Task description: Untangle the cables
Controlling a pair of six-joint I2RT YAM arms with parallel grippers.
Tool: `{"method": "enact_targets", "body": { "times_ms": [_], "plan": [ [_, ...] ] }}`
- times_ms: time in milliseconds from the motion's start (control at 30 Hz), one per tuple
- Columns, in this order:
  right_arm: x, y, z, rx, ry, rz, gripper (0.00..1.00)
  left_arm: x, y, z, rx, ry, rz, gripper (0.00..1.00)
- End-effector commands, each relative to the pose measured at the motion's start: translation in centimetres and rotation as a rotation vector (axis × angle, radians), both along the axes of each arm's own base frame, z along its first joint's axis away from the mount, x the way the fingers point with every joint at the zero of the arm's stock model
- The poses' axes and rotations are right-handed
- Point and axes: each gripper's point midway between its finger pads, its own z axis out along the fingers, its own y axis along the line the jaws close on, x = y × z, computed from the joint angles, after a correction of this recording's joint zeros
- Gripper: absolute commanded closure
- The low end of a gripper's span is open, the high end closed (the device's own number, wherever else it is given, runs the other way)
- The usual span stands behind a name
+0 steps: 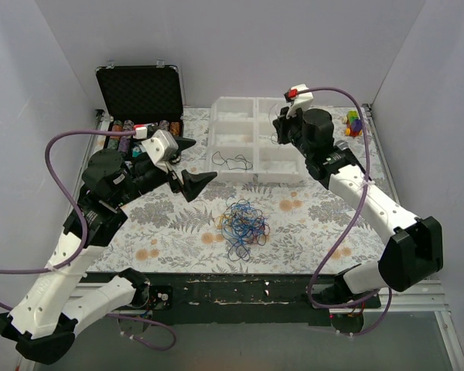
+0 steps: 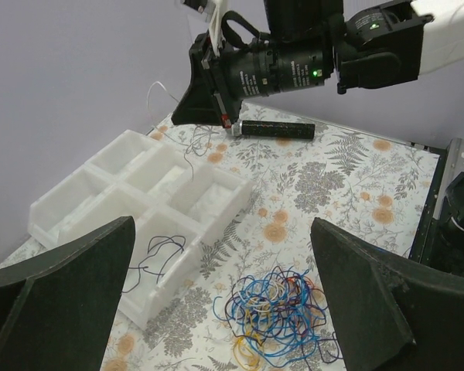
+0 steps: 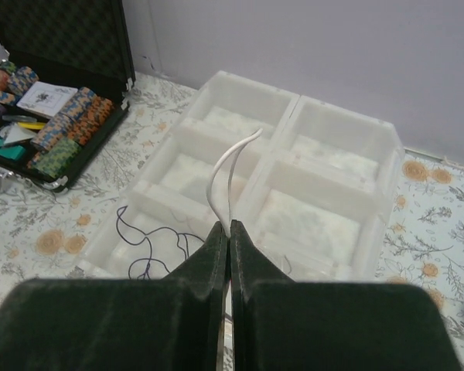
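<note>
The tangle of cables (image 1: 243, 220), blue, yellow, red, white and black loops, lies on the floral table in front of the white compartment tray (image 1: 255, 104); it also shows in the left wrist view (image 2: 282, 313). My left gripper (image 1: 192, 164) is open and empty, up and to the left of the tangle (image 2: 220, 224). My right gripper (image 1: 281, 130) hovers over the tray, shut on a thin white cable (image 3: 220, 174) that sticks out past its tips (image 3: 229, 229). One black cable (image 1: 233, 161) lies in a near tray compartment (image 3: 143, 247).
An open black case (image 1: 139, 89) with poker chips stands at the back left (image 3: 54, 46). A coloured toy (image 1: 354, 122) sits at the back right. A black rod (image 2: 274, 128) lies on the table to the right of the tray. Grey walls enclose three sides.
</note>
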Motion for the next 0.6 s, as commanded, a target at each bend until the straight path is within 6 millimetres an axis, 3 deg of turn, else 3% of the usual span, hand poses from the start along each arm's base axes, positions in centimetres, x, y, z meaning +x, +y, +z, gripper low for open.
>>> {"method": "enact_targets", "body": {
  "times_ms": [0,300,567],
  "plan": [
    [1.5,-0.3,-2.3,-0.012,0.026,-0.045,0.99,-0.3,0.4,0.6,-0.008,-0.032,0.012,0.02],
    [4.3,-0.9,-10.4,-0.101,0.187,-0.15,0.99,-0.2,0.5,0.3,-0.009,-0.029,0.019,0.02],
    [5.8,-2.5,-14.9,-0.201,0.29,-0.27,0.99,-0.4,0.9,0.5,-0.005,-0.045,0.028,0.02]
  ]
}}
